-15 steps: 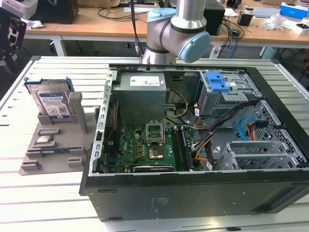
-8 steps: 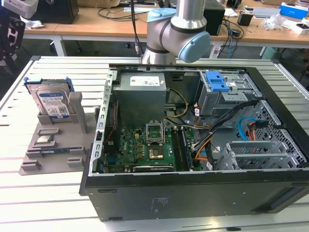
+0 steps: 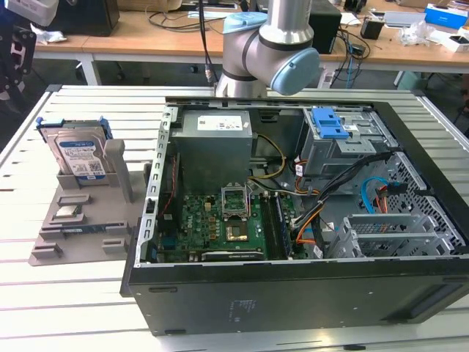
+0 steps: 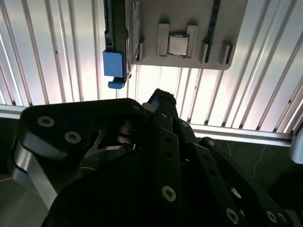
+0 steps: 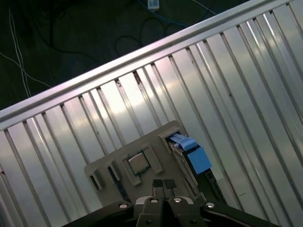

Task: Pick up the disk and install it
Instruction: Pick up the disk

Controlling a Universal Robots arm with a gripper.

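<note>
- Silver disk (image 3: 79, 155) with a blue frame is seen in the exterior view standing on edge in a slot of the grey tray (image 3: 95, 213), label face outward. It is judged neither lifted nor installed yet.
- In the same view, the open computer case (image 3: 293, 301) sits just beside the tray on the exterior view's right. A grey post (image 3: 121, 172) of the tray rises between disk and case, so room on that side is judged tight. Bare slatted table (image 3: 44, 308) lies on the tray's other sides.
- In the second wrist view, the gripper (image 4: 160, 97) is over the table near its edge, apart from the tray. The disk (image 4: 113, 64) is seen edge-on beyond it, its thin edge running roughly along the line the gripper points.
- In the first wrist view, the fingertips (image 5: 157, 183) are pressed together with nothing between them, so the gripper is closed and empty. The disk (image 5: 193, 156) lies ahead and off to one side. A chip (image 5: 139, 163) seated in the tray lies more directly ahead.
</note>
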